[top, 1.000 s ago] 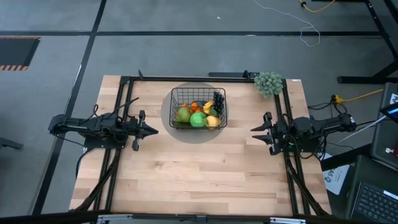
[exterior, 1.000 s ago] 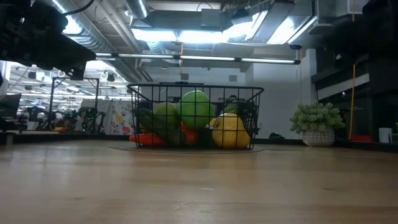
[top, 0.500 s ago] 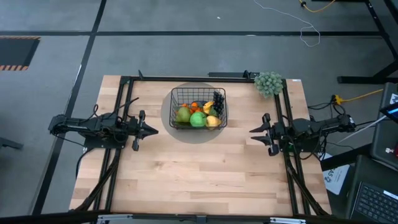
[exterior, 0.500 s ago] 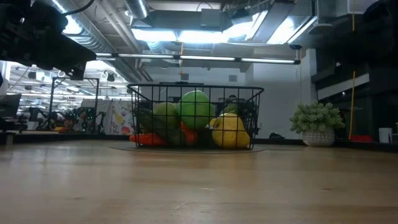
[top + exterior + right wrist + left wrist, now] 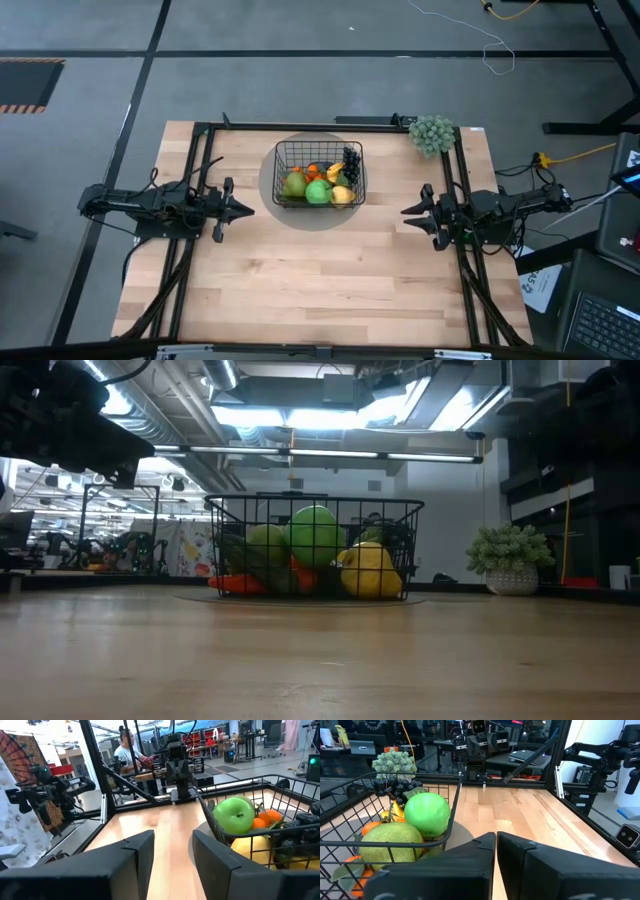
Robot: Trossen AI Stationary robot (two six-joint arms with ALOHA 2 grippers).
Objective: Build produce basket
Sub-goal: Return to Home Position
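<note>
The black wire basket [image 5: 318,145] stands on a flat grey disc at the table's far middle. It holds the produce: a green apple [image 5: 318,192], a pear [image 5: 294,184], a yellow fruit [image 5: 342,195], oranges [image 5: 318,170] and dark grapes [image 5: 351,160]. My left gripper [image 5: 248,210] hovers level at the table's left, pointing toward the right edge, shut on nothing, its fingertips [image 5: 496,840] together. My right gripper [image 5: 405,214] hovers level at the right, pointing toward the left edge, open with nothing between its fingers [image 5: 172,840]. Both are clear of the basket.
A pale grey-green bushy cluster [image 5: 432,133] stands at the table's far right corner. The grey disc [image 5: 268,195] shows around the basket's foot. Black frame rails [image 5: 200,180] run along the table's left, right and far sides. Bare wood [image 5: 320,280] fills the table's near half.
My right gripper has rolled a little about the line it points along and stays open in its place. The left gripper, the basket and the produce have kept still.
</note>
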